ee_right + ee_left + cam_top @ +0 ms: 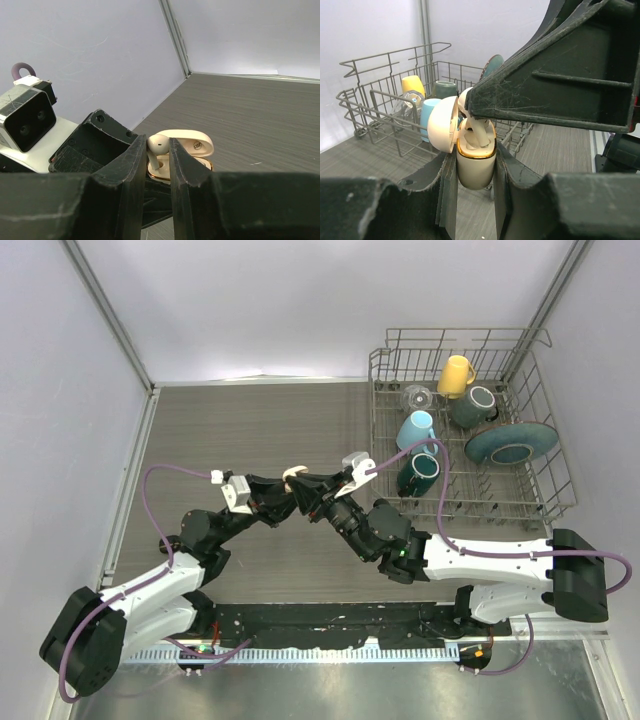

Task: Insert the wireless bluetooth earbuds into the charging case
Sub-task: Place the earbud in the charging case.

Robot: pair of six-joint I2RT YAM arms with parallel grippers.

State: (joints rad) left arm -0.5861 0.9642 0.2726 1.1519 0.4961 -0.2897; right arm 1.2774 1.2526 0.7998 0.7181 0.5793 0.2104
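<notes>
Centre of your left-wrist view: left claw pinching open cream case. Centre of your right-wrist view: right claw pinching cream earbud, stem at the case's mouth.

The charging case is gleaming as smooth, glossy cream plastic, a shiny gold band ringing its mouth. The earbud at the case's mouth is showing the same gloss. The right hand above the case is looking matt black and scuffed. Behind the case, the bench is showing matt wood-grain.
</notes>
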